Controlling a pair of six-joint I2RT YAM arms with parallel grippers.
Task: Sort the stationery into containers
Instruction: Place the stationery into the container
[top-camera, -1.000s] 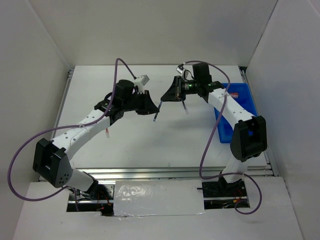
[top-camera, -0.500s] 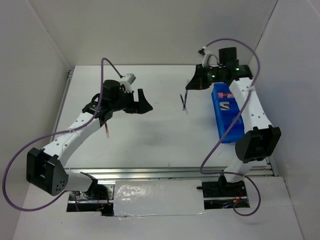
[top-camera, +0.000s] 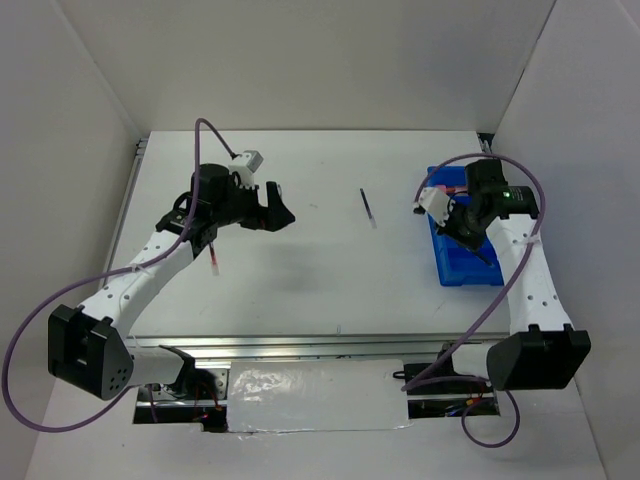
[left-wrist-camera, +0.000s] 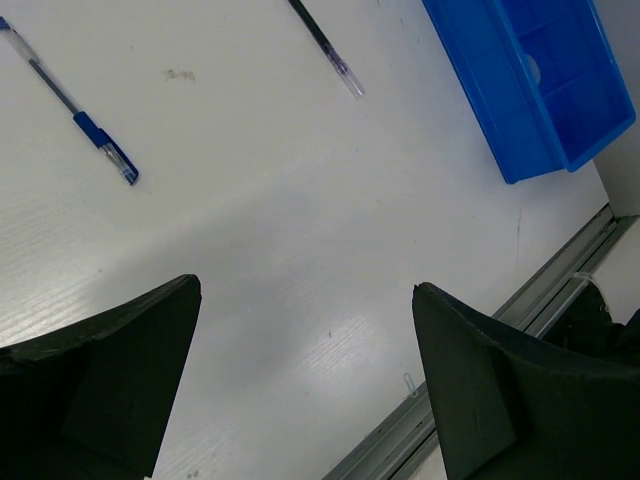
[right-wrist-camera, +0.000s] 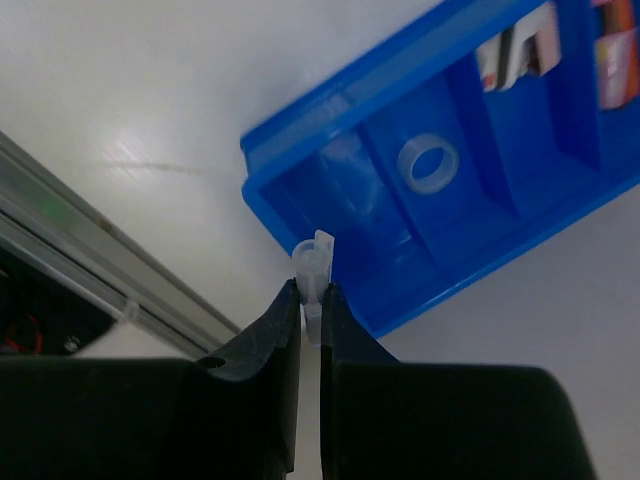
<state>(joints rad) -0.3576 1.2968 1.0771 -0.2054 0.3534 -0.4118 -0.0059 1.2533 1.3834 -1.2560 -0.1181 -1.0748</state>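
Pinching a thin pen (right-wrist-camera: 313, 262) between tightly closed fingers, the right gripper (right-wrist-camera: 311, 295) is hanging over the near end of the blue bin (right-wrist-camera: 345, 100) at the right side of the table (top-camera: 330, 285). Only the pen's clear end is showing in the wrist view, poking past the fingertips toward the bin's near corner. A thin dark stroke slanting near-right below the gripper in the overhead view is probably its shaft, which would tilt its long axis over the bin. A tape ring (right-wrist-camera: 406, 168) is lying flat in one compartment.

Across the table, the left gripper (left-wrist-camera: 306, 290) is hovering with its jaws spread wide and nothing between them. A dark pen (top-camera: 368, 207) is lying on the open table between the two arms, its long axis running far to near with a slight lean and its clear tip pointing toward the near edge. A blue pen (left-wrist-camera: 85, 125) is lying on a diagonal ahead of the left gripper, and a red pen (top-camera: 214, 262) is lying beneath the left forearm, running roughly far to near.

A second ago the grippers were meeting nose to nose above mid-table, the left one clenched with a thin pen slanting from it. Now the left arm is sitting back on its own side and the right arm is reaching over the bin. The dark pen is keeping the spot it had half a second ago.
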